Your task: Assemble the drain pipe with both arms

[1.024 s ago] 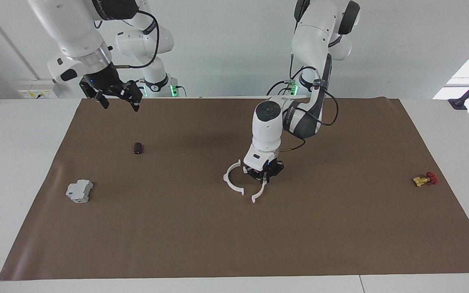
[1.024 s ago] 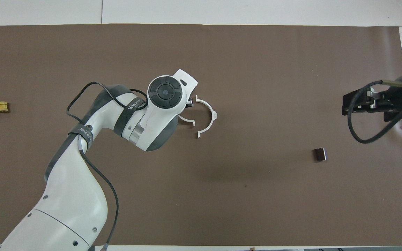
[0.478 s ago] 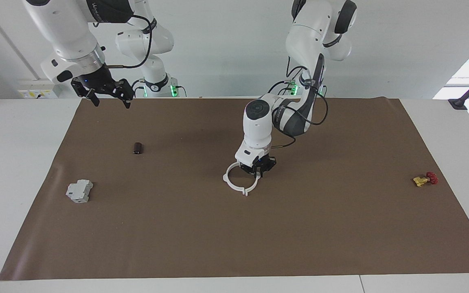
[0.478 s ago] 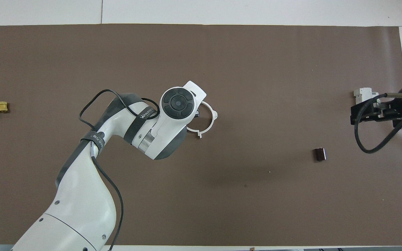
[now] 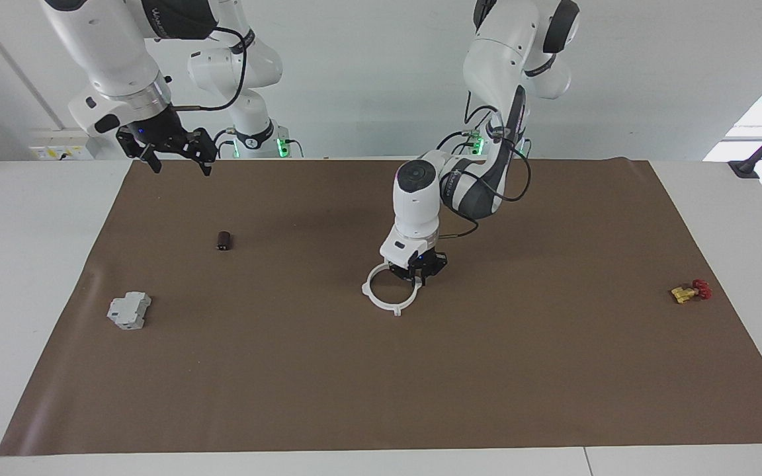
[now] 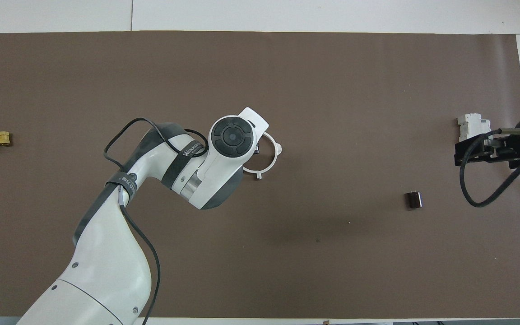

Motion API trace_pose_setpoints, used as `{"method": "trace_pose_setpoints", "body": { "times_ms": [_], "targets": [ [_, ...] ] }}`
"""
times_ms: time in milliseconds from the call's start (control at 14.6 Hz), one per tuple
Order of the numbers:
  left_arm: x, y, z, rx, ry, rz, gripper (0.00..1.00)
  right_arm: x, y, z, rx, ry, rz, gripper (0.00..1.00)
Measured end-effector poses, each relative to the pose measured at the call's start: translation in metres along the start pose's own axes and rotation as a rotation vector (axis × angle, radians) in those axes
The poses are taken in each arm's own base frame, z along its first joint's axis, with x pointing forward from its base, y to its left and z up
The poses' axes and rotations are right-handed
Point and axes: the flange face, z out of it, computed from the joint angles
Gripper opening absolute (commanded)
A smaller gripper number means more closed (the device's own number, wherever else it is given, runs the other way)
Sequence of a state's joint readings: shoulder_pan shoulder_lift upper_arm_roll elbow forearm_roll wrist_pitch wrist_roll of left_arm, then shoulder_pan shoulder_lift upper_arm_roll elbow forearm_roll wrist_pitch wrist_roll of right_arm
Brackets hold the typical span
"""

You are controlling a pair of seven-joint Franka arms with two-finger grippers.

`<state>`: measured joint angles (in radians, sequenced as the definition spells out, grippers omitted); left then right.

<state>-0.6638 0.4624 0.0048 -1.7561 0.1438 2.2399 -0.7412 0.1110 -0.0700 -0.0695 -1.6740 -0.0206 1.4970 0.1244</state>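
Note:
The drain pipe (image 5: 371,300) lies on the brown mat near the middle of the table as one closed white ring with small outer tabs. My left gripper (image 5: 419,272) is down at the ring's edge toward the left arm's end, shut on it. In the overhead view the left hand covers part of the ring (image 6: 276,154). My right gripper (image 5: 170,157) is open and empty. It hangs high over the mat near its edge at the right arm's end, and it also shows in the overhead view (image 6: 481,151).
A grey boxy block (image 5: 129,311) sits toward the right arm's end, also seen from overhead (image 6: 470,124). A small dark cylinder (image 5: 223,240) lies nearer to the robots than the block. A yellow-and-red valve piece (image 5: 690,291) lies toward the left arm's end.
My left gripper slid its half-arc against the other half-arc, and the two now form one ring. My right gripper drew back toward the right arm's end, uncovering the grey block from overhead.

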Motion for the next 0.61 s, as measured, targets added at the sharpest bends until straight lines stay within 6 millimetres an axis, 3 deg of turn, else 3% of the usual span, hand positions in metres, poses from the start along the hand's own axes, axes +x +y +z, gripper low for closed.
{"method": "trace_pose_setpoints", "body": {
  "times_ms": [341,615],
  "targets": [
    [-0.003,0.001,-0.001,0.0,-0.001,0.005,0.0,0.001,0.004,0.001,-0.001,0.001,-0.016,1.0],
    [-0.003,0.001,0.0,-0.002,0.002,0.006,0.0,0.004,0.021,0.0,-0.008,0.014,-0.024,1.0]
  ]
}}
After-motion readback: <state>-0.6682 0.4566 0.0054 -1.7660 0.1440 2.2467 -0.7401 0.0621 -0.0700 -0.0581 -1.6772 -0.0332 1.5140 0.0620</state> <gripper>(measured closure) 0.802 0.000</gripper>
